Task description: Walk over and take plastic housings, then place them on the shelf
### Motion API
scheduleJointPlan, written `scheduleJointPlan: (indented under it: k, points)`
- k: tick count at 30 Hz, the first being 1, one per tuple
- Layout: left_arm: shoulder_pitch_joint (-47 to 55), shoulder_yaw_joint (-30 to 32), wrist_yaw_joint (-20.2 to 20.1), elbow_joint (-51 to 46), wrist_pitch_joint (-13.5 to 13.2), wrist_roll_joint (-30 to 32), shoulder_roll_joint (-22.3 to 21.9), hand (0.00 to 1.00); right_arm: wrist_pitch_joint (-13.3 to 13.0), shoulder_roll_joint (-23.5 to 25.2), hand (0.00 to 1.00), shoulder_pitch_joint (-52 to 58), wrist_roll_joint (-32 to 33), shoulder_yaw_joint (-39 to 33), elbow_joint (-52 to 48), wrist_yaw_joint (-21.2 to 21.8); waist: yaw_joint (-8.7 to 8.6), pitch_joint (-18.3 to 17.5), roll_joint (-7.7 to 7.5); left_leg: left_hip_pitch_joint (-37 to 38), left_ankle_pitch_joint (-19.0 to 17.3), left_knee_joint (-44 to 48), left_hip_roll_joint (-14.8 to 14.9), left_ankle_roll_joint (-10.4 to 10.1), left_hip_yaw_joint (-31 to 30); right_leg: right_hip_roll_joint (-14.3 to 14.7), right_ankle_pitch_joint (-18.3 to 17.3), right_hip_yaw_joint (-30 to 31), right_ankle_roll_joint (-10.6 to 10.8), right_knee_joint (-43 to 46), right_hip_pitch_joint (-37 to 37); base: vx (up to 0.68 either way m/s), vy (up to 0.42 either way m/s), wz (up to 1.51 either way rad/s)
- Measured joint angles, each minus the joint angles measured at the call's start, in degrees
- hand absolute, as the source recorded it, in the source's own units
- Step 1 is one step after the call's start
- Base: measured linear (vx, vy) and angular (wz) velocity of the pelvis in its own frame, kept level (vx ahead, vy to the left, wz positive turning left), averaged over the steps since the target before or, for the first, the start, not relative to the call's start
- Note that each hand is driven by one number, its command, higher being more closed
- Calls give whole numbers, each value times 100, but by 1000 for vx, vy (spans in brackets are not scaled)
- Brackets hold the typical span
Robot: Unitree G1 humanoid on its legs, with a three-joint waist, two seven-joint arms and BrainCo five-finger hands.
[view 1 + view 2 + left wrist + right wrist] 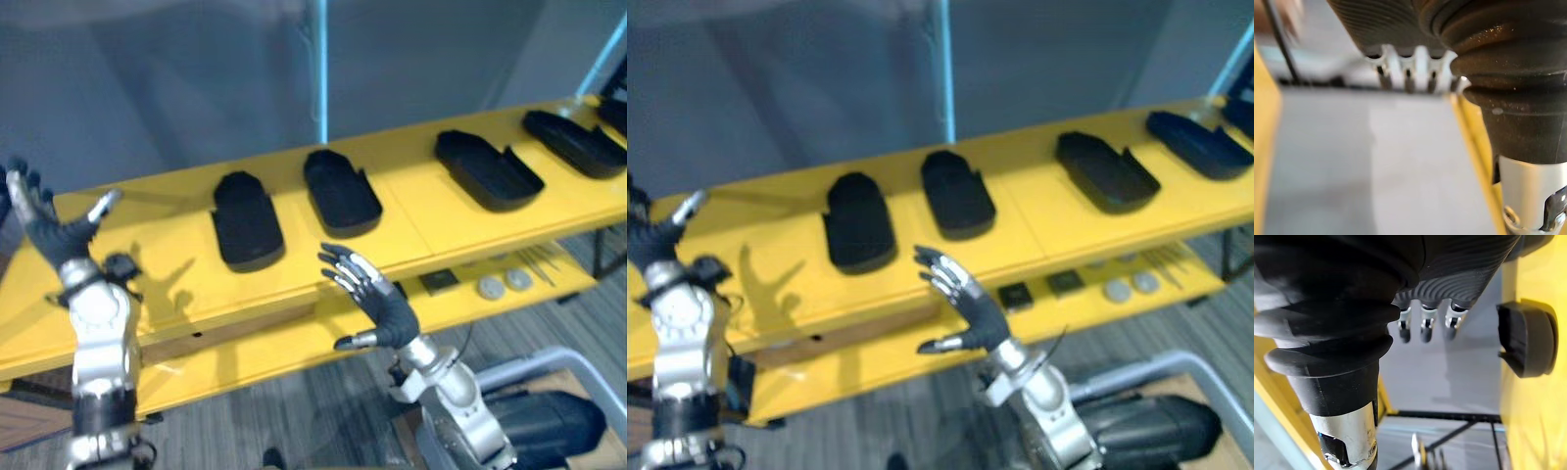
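Several black plastic housings lie in a row on the yellow shelf's top board: one at the left, one beside it, one further right and two at the far right. My left hand is raised over the shelf's left end, fingers spread, holding nothing. My right hand hovers in front of the shelf's front edge, below the two left housings, fingers straight and empty. One housing shows past my right fingers in the right wrist view.
A lower yellow board carries small dark squares, round grey discs and thin rods. Behind the shelf stands a grey wall with a light blue upright strip. Grey floor lies below.
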Motion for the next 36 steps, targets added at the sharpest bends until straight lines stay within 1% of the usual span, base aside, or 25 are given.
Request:
scheduleJointPlan:
  k: [1,3,4,5,7,8,10,11,14,17,20,22,23,24,25,27,28,31,32,36]
  points:
    - [315,49,100,-5,-37,-12,-216,0,-7,19,0,-71,-167,0,150,-112,54,-73,-7,-73,45,-31,-15,2,-60,-1,-42,-124,-57,-9,-8,-87,-24,36]
    - [701,231,225,0,-77,-21,-518,0,-15,53,0,-246,-379,1,358,-294,204,-79,-42,-105,83,-42,-37,-3,-81,-14,-127,-162,-35,-62,-10,-130,-38,19]
    - [934,299,284,32,-72,-36,-710,0,-14,66,0,-313,-396,-13,477,-381,246,-106,-24,-169,141,-44,-32,-1,-198,5,-152,-258,-67,-60,-11,-132,-44,26]
    - [1038,327,289,52,-73,-35,-801,0,-14,64,0,-334,-396,-20,517,-433,266,-110,-22,-184,169,-46,-32,0,-232,9,-165,-289,-77,-49,-8,-108,-28,27]
    - [1485,412,292,304,-67,-23,-1093,0,-8,88,0,-498,-376,-43,704,-480,356,-129,-37,-207,224,-47,-22,-1,-280,10,-180,-371,-86,-56,-16,-96,-6,15]
    - [1571,408,278,449,-56,-24,-1120,0,-7,100,0,-536,-351,-53,745,-489,360,-160,-50,-243,242,-47,-27,7,-317,11,-179,-405,-85,-56,-25,-74,-2,22]
    - [1712,413,180,1102,-54,-24,-1157,0,23,164,0,-669,-336,-118,908,-568,434,-211,-111,-295,276,-47,-26,10,-349,6,-164,-432,-70,-53,-64,-29,1,11]
    - [1522,430,-255,2823,-564,-147,-1331,0,127,495,0,-1141,-108,-406,1641,-714,480,-170,-439,-469,367,-48,-54,39,-459,2,-49,-546,-27,14,-173,0,0,0]
    - [1522,430,-255,2823,-564,-148,-1331,0,127,495,0,-1141,-108,-406,1641,-714,479,-167,-441,-469,367,-48,-54,39,-460,2,-49,-546,-27,14,-173,0,0,0]
    - [1469,467,-274,3076,-608,-169,-1322,0,125,495,0,-1116,-110,-524,1640,-712,458,-29,-451,-488,400,-40,-52,44,-476,2,-28,-534,-42,51,-199,0,0,2]
    - [1295,514,-390,3376,-629,-375,-1314,0,84,486,0,-1039,-117,-946,1621,-767,451,293,-492,-765,489,-10,-32,78,-524,2,30,-533,-51,145,-463,-65,18,7]
    - [1082,627,-444,3568,-661,-513,-1247,0,-39,444,0,-1023,-129,-1285,1583,-929,449,756,-589,-1052,524,43,-34,94,-570,7,76,-534,-41,232,-723,-123,37,13]
    - [1005,623,-459,3637,-675,-566,-1215,0,-82,416,0,-1027,-145,-1361,1547,-982,452,887,-613,-1182,495,180,-44,127,-603,-1,76,-549,-40,252,-765,-126,46,17]
    - [911,621,-487,3732,-679,-642,-1168,0,-129,383,0,-1041,-193,-1452,1501,-1037,466,1036,-649,-1340,432,385,-56,157,-640,-10,77,-559,-39,257,-817,-122,56,15]
    - [768,615,-561,3962,-680,-774,-1042,0,-159,311,0,-1099,-418,-1614,1335,-1192,511,1257,-690,-1698,256,805,-53,183,-687,-7,83,-547,-40,281,-971,-107,63,11]
    - [689,579,-656,4171,-681,-940,-953,0,-249,250,0,-1201,-614,-1725,1265,-1337,565,1404,-696,-1892,159,1056,-53,225,-711,3,80,-473,-35,316,-1063,-41,57,2]
    - [651,474,-723,4368,-679,-1099,-874,0,-293,196,0,-1285,-815,-1829,1182,-1498,634,1476,-690,-2016,74,1230,-57,250,-708,5,79,-399,-33,339,-1125,-10,50,-1]
    - [688,363,-910,4610,-676,-1135,-812,0,-292,145,0,-1509,-1021,-1908,1102,-1718,672,1507,-687,-2056,-34,1389,-55,281,-693,3,71,-259,-48,332,-1111,33,33,-3]
    - [711,330,-950,4668,-677,-1125,-824,0,-289,145,0,-1591,-1025,-1958,1090,-1730,686,1512,-678,-2057,-83,1484,-54,289,-663,3,69,-203,-51,335,-1095,55,28,-13]
    - [739,318,-1104,4931,-686,-1096,-821,0,-230,94,0,-1592,-1151,-2027,976,-1818,648,1545,-624,-1918,-197,1586,-54,260,-632,16,46,-68,-70,357,-938,43,12,-7]
